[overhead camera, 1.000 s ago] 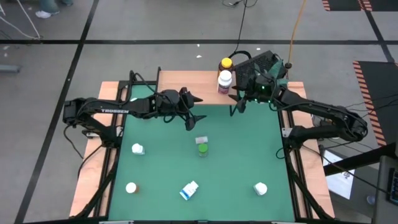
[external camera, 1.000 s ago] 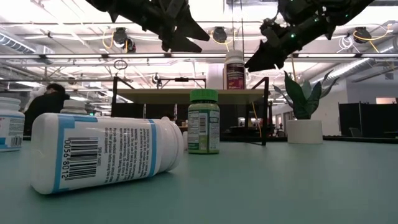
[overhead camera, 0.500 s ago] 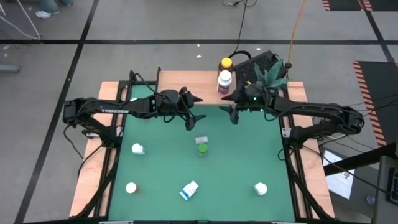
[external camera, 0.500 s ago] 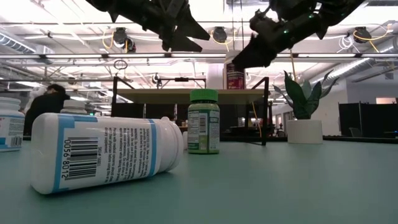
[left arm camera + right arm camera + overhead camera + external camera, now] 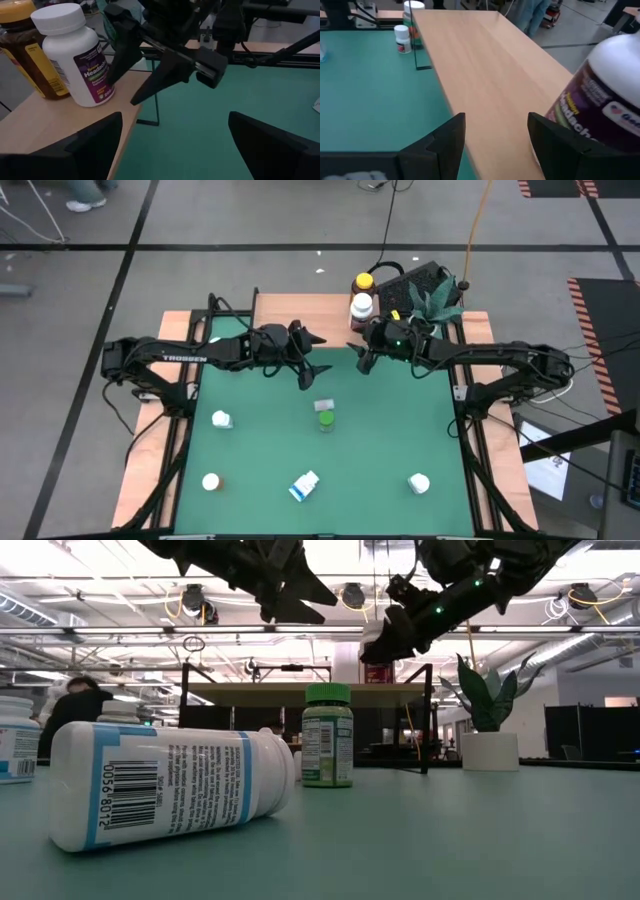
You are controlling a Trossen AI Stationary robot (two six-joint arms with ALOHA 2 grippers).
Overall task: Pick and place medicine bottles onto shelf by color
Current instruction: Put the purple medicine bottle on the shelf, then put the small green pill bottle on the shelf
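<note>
The shelf (image 5: 300, 310) is a light-wood board on black legs at the table's far edge. An amber, yellow-capped bottle (image 5: 364, 283) and a white, purple-labelled bottle (image 5: 361, 307) stand on its right end. A green bottle (image 5: 325, 417) stands upright mid-table. A blue-labelled bottle (image 5: 305, 485) lies on its side near the front. White-capped bottles stand at the left (image 5: 222, 419), front left (image 5: 211, 481) and front right (image 5: 418, 482). My left gripper (image 5: 318, 356) is open and empty, in the air before the shelf. My right gripper (image 5: 356, 356) is open and empty beside the purple-labelled bottle (image 5: 600, 105).
A white plant pot (image 5: 490, 750) with a green plant (image 5: 432, 300) stands at the far right, behind my right arm. Wooden side rails (image 5: 150, 470) run along the green table. The shelf's left half (image 5: 485, 65) is bare wood. A person (image 5: 75, 705) is in the room behind.
My right gripper has moved toward the table's left, past the two bottles on the shelf and closer to my left gripper. It has stayed open. The bottles have not moved.
</note>
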